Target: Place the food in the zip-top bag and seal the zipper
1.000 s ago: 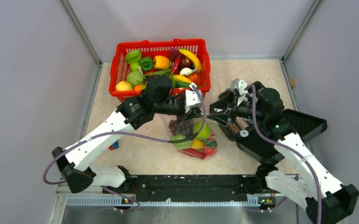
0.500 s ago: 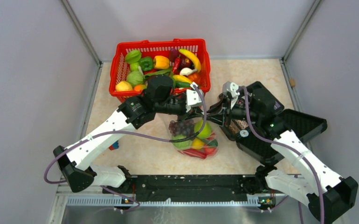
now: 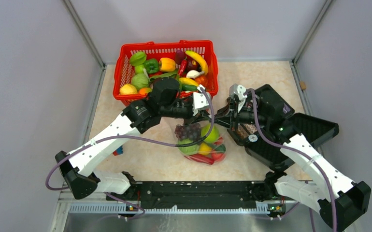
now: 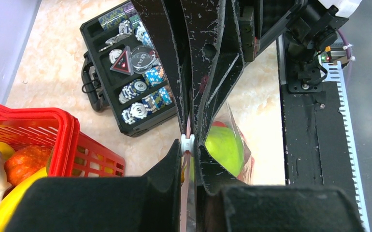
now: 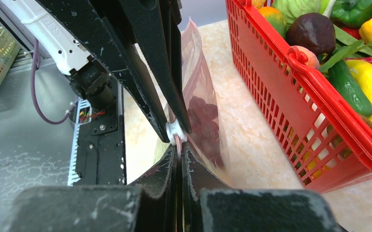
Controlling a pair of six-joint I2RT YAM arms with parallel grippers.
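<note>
1. Right in front of the red basket (image 3: 164, 45), on the side nearest the arm bases, sits the zip-top bag (image 3: 199, 155) with the food (image 3: 201, 145) already inside: grapes (image 3: 186, 130), a green pear (image 3: 210, 134), plus some yellow and red bits.
2. Left gripper (image 4: 189, 152) is pinching the zipper (image 5: 177, 141) just off the basket's front wall.
3. Right gripper (image 5: 179, 150) is squeezed tight on that same strip, nose to nose with the left one, near the basket's front right corner.

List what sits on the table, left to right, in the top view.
The basket → the bag → the case.
</note>
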